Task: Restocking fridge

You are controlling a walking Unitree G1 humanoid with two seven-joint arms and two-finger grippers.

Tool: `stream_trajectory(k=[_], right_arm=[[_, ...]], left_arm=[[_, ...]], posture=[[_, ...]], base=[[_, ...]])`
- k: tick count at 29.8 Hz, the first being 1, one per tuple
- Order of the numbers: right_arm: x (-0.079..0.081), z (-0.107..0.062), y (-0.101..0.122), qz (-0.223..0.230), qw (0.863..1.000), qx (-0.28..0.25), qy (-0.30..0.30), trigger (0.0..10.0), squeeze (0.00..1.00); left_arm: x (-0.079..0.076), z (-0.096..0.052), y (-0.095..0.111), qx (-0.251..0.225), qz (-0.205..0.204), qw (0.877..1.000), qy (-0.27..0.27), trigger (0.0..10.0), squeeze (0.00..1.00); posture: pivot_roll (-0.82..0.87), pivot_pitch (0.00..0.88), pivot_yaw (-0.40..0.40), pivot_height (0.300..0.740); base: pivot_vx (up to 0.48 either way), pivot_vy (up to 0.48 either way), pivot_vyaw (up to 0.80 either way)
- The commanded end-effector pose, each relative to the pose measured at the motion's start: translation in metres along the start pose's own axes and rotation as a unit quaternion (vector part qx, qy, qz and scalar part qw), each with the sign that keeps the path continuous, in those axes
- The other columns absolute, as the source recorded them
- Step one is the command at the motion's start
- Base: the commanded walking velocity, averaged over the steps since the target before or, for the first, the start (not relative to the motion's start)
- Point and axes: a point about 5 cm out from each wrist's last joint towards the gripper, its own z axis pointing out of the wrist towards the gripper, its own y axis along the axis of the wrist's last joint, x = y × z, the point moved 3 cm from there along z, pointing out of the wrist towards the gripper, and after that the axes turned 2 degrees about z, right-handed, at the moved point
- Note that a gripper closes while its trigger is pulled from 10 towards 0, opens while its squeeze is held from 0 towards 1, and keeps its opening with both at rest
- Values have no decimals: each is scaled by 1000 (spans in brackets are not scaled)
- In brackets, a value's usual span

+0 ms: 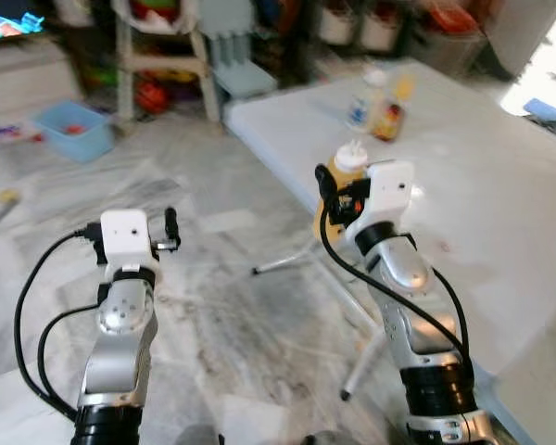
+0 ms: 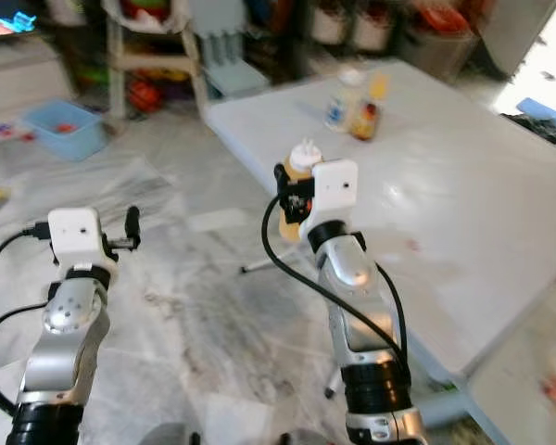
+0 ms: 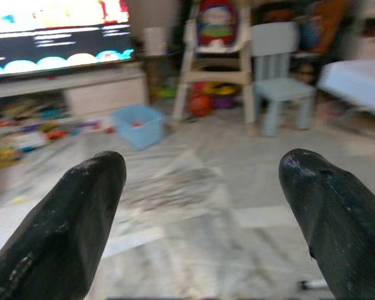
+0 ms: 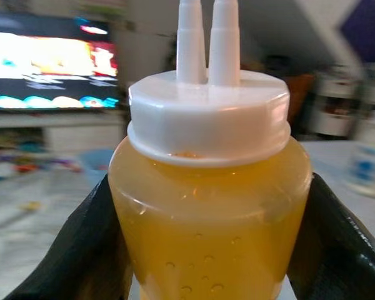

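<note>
My right gripper (image 1: 338, 190) is shut on a squeeze bottle (image 4: 209, 206) of orange-yellow sauce with a white twin-nozzle cap. I hold the squeeze bottle (image 1: 346, 171) upright in the air at the near left edge of the white folding table (image 1: 482, 185). Its black fingers (image 4: 81, 244) press both sides of the bottle. My left gripper (image 1: 170, 227) is raised over the marble floor, open, with nothing between its fingers (image 3: 69, 225). Two more bottles (image 1: 378, 102) stand together at the far end of the table.
A blue bin (image 1: 72, 128) sits on the floor at far left, beside a wooden high chair (image 3: 215, 56) and a small pale-blue chair (image 1: 233, 56). A lit TV (image 3: 56, 31) stands above a low unit. Storage boxes line the back wall. The table's metal legs (image 1: 361, 371) stand near me.
</note>
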Motion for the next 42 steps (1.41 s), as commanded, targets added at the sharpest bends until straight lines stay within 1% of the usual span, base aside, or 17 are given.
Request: stream_trajectory(k=[1,6,7,9,10,12,13,16,20,22,27,28,32,34,35,37,42], right_arm=[[-6,-2,3,-5,1000,-7,-3,10000,0],[-7,-3,0,-11,1000,-5,3,10000,0],[-10,-2,-4,-10,1000,2,-2,10000,0],[-12,0,-9,-6,1000,9,-8,10000,0],[-9,4,-9,-4,1000,7,-3,10000,0],[-7,6,-8,-2,1000,5,-1,10000,0],[-5,9,-7,1,1000,4,2,10000,0],[-1,11,-3,-8,1000,-5,16,10000,0],[-12,9,-9,-9,1000,4,-1,10000,0],[-15,7,-11,-9,1000,7,-6,10000,0],[-15,6,-13,-8,1000,8,-7,10000,0],[-17,5,-16,0,1000,13,-20,10000,0],[-23,1,-22,-8,999,25,-40,10000,0],[-24,0,-23,-13,999,26,-44,10000,0],[-26,-2,-26,-11,998,33,-49,10000,0],[-31,-4,-28,-15,997,38,-62,10000,0],[-43,-6,-33,-10,994,51,-92,10000,0]], left_arm=[[-3,-1,-3,6,1,1000,1,10000,0],[0,0,-5,12,13,1000,24,10000,0],[-3,-1,-7,19,3,1000,13,10000,0],[-5,-1,-10,27,0,1000,3,10000,0],[-9,-2,-13,34,-17,999,-15,10000,0],[-10,-3,-13,35,-19,999,-17,10000,0],[-9,-4,-13,33,-12,999,-16,10000,0],[-10,-3,-12,29,-9,999,-25,10000,0],[-10,-2,-10,27,-12,999,-15,10000,0],[-13,-5,-11,31,-16,999,-21,10000,0],[-20,-12,-17,41,1,998,-42,10000,0],[-25,-15,-21,59,-12,997,-55,10000,0],[-30,-18,-20,57,-13,994,-89,10000,0],[-31,-19,-20,55,-14,994,-93,10000,0],[-32,-22,-20,56,-10,992,-108,10000,0],[-32,-24,-21,56,-15,991,-121,10000,0],[-30,-28,-18,43,0,991,-126,10000,0]], posture=[[47,0,-84,740],[61,0,-94,740],[83,0,-106,740],[92,0,-106,740],[95,0,-104,740],[100,0,-107,740],[100,0,-106,740],[94,0,-103,740],[95,0,-103,740],[95,0,-102,740],[91,0,-92,740],[93,0,-88,740],[95,0,-84,740],[94,0,-83,740],[92,0,-83,740],[90,0,-83,740],[89,0,-81,740]], base=[[0,480,794],[0,475,794],[0,465,794],[0,456,794],[0,439,794],[0,439,794],[0,439,794],[0,437,794],[0,439,794],[0,433,794],[-182,394,794],[-341,341,0],[-386,291,0],[-394,277,0],[-394,277,0],[-390,281,0],[-376,302,0]])
